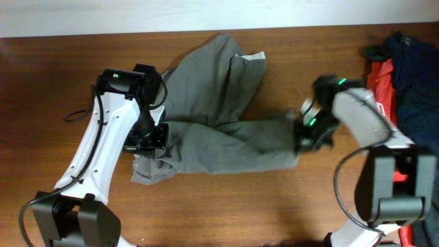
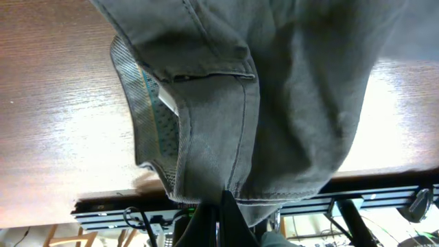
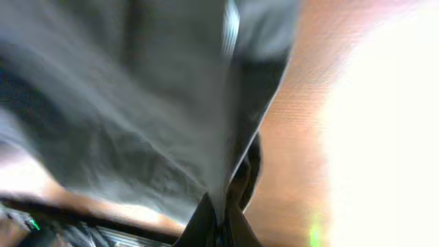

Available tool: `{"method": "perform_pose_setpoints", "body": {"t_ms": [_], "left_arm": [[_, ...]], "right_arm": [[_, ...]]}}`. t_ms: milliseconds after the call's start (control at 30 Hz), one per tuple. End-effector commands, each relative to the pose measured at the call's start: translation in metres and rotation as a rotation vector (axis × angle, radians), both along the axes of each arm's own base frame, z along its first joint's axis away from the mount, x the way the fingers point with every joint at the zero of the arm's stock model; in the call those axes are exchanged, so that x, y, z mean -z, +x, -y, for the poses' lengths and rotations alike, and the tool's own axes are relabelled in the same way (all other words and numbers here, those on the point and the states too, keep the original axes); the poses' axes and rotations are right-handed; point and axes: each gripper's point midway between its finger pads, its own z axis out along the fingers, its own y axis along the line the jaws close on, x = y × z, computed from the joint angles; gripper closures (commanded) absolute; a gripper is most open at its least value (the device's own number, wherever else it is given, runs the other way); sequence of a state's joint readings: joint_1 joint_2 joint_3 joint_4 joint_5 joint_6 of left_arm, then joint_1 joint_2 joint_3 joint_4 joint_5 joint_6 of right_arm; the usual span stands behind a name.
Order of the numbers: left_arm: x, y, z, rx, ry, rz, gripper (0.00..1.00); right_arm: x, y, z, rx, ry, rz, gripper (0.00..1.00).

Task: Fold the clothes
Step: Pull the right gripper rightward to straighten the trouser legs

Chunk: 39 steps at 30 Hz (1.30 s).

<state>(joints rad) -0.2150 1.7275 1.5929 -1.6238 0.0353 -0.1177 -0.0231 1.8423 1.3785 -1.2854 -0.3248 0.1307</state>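
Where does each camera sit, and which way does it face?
Overhead: above the brown wooden table, facing straight down; left arm and right arm flank the grey-olive cotton shorts.
Left wrist: on the left arm, looking along the dark left fingers at the pinched shorts.
Right wrist: on the right arm, blurred, looking along the right fingers at grey cloth.
Shared: shorts and tabletop appear in all views.

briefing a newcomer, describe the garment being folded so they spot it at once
On the brown wooden table, look at its middle. The shorts lie crumpled there, plain grey-olive, unlike the red garment and navy garments at the right edge.
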Motion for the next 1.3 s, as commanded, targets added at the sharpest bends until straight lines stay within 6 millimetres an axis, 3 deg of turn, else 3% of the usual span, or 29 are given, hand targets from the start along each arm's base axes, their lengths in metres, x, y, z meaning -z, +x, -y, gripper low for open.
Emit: {"method": "perform_pose_setpoints", "body": {"t_ms": [0,167,300,367,467,633,700,767,900,1067,1267], "left_arm": [[-0.005,-0.002,-0.005,-0.013,0.015,0.018,1.00],[-0.006,-0.004,-0.006,-0.012,0.017,0.011,1.00],[-0.006,-0.003,-0.005,-0.012,0.016,0.012,0.96],[-0.006,-0.003,-0.005,-0.012,0.016,0.012,0.91],[-0.006,-0.003,-0.006,-0.012,0.016,0.011,0.73],[-0.006,-0.004,-0.008,-0.010,0.029,0.011,0.58],[-0.005,0.000,-0.014,-0.003,0.066,0.029,0.48],[-0.005,0.009,-0.021,0.003,0.106,0.067,0.37],[-0.003,0.040,-0.027,-0.099,0.112,0.196,0.28],[0.003,0.086,-0.030,-0.221,0.002,0.335,0.31],[0.045,0.107,-0.038,-0.216,-0.049,0.264,0.34]], "right_arm": [[-0.065,0.043,0.043,0.093,-0.076,0.223,0.96],[-0.110,0.061,0.084,0.166,-0.144,0.332,0.96],[-0.114,0.057,0.088,0.151,-0.145,0.322,0.94],[-0.111,0.051,0.086,0.110,-0.150,0.303,0.80],[-0.109,0.049,0.095,0.107,-0.208,0.289,0.71],[-0.109,0.047,0.101,0.110,-0.243,0.282,0.66],[-0.109,0.047,0.101,0.110,-0.243,0.282,0.56],[-0.109,0.048,0.099,0.109,-0.231,0.286,0.51],[-0.110,0.050,0.092,0.108,-0.194,0.293,0.40],[-0.111,0.051,0.085,0.110,-0.152,0.300,0.37],[-0.114,0.054,0.055,0.060,-0.068,0.311,0.33]]}}
